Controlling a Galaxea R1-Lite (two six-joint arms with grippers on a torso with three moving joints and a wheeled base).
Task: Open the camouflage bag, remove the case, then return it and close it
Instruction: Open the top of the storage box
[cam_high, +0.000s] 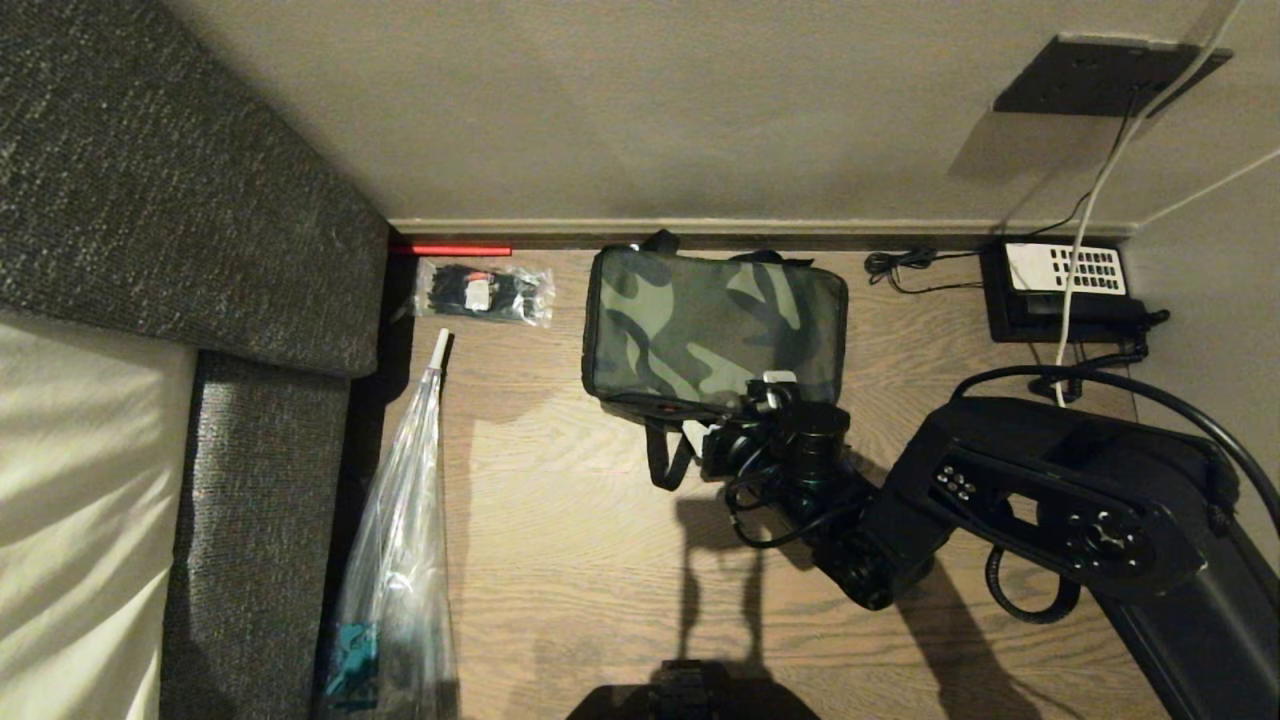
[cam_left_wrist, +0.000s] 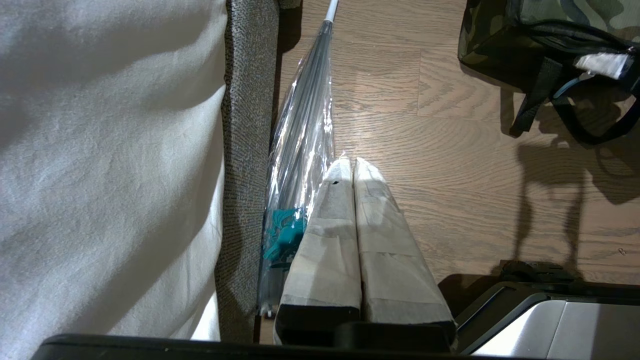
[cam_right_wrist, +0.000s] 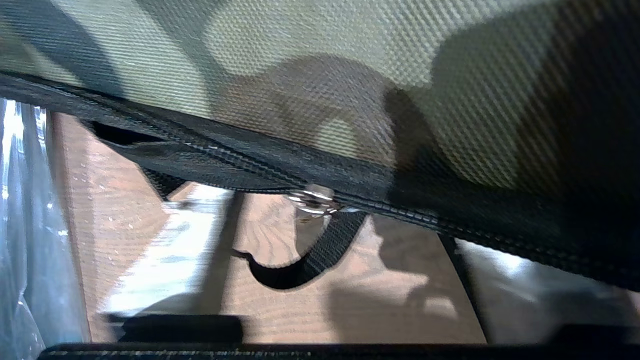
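Observation:
The camouflage bag (cam_high: 715, 325) stands on the wooden floor against the wall with its lid down. My right gripper (cam_high: 770, 392) is at the bag's near edge, towards its right corner. In the right wrist view the right gripper (cam_right_wrist: 330, 220) is open, its taped fingers (cam_right_wrist: 165, 250) wide apart. The bag's black zip line and a metal zip pull (cam_right_wrist: 312, 200) lie just beyond the fingertips, with a black strap (cam_right_wrist: 300, 265) hanging below. The case is hidden. My left gripper (cam_left_wrist: 352, 162) hangs shut above the floor, left of the bag (cam_left_wrist: 550, 30) and apart from it.
A clear packet of black items (cam_high: 485, 292) lies left of the bag by the wall. A wrapped umbrella (cam_high: 400, 540) lies along the grey upholstered furniture (cam_high: 200, 250) on the left. A black telephone (cam_high: 1065, 290) with cables sits at the right.

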